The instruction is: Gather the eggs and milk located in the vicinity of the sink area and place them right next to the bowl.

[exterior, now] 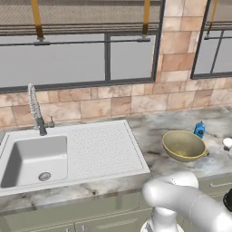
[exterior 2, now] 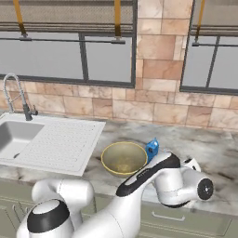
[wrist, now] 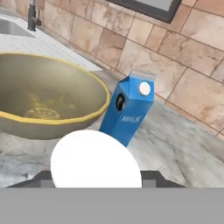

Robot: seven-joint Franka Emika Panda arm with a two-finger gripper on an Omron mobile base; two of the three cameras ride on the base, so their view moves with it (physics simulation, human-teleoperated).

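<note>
A white egg (wrist: 95, 159) is held between the jaws, low in the hand view. The blue milk carton (wrist: 128, 109) is seen at one o'clock from it, upright on the marble table (wrist: 175, 144), just beside the yellow-olive bowl (wrist: 26, 94), which is at ten o'clock. The sink (exterior: 34, 159) is set well apart at nine o'clock of the bowl in the left base view.

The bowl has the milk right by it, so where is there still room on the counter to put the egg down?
Bare counter lies in front of the bowl, towards the counter's edge, and between the bowl and the ribbed drainboard. More lies past the milk, along the tiled wall. It is crowded behind the bowl, where the milk stands close to its rim. The egg sits between the jaws.
</note>
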